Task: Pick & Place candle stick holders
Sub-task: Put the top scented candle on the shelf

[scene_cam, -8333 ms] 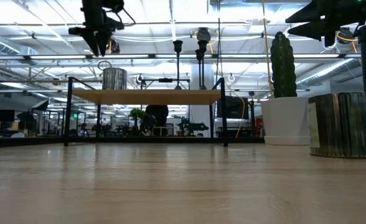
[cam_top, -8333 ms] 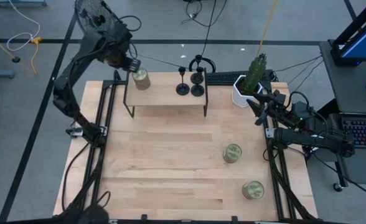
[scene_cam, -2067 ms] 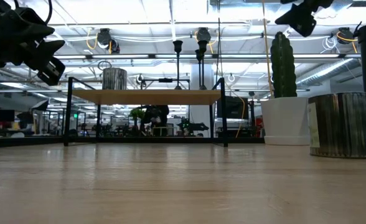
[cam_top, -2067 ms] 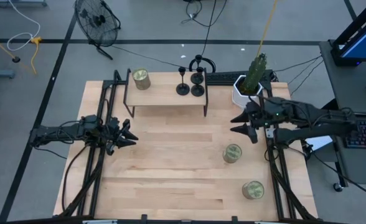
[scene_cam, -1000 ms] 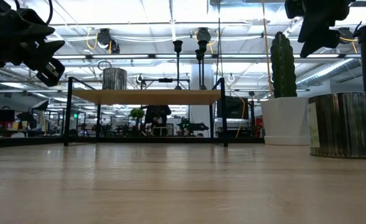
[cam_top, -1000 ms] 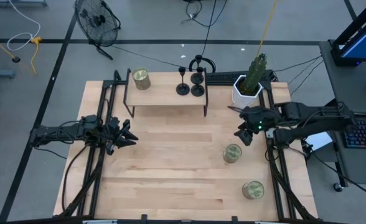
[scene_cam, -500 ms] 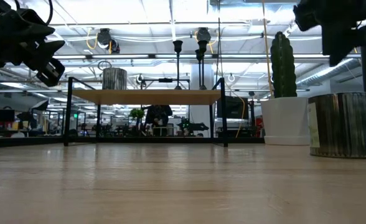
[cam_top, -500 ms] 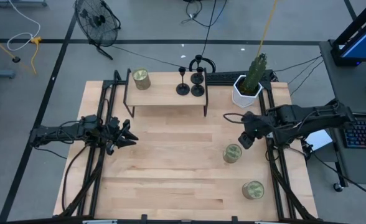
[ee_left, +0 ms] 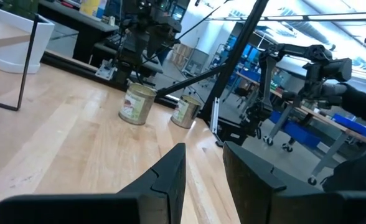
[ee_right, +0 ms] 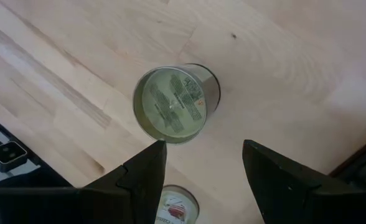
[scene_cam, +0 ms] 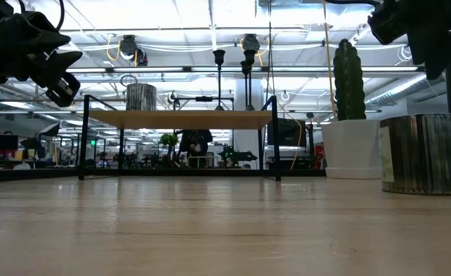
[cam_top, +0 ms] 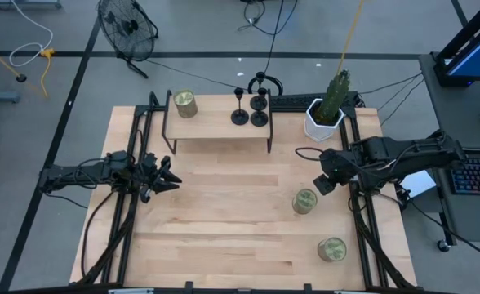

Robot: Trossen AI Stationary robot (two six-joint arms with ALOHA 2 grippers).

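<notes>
Three black candle stick holders [cam_top: 249, 112] stand by their round bases on the small shelf table [cam_top: 215, 124] at the far middle; in the low view their stems [scene_cam: 219, 77] rise above the shelf top. My right gripper [cam_top: 321, 186] is open and points down just above a lidded candle jar [ee_right: 173, 106] on the table's right side, touching nothing. My left gripper [cam_top: 167, 176] is open and empty, held level over the table's left side.
A second jar [cam_top: 331, 249] stands near the right front and a third [cam_top: 184, 104] on the shelf's left end. A potted cactus [cam_top: 328, 110] stands at the far right. Bare wood lies across the table's middle and front.
My right gripper has tipped to point down and has moved a little toward the table's near edge, over the jar on the right side. Its fingers stay open. The jars and holders have not moved.
</notes>
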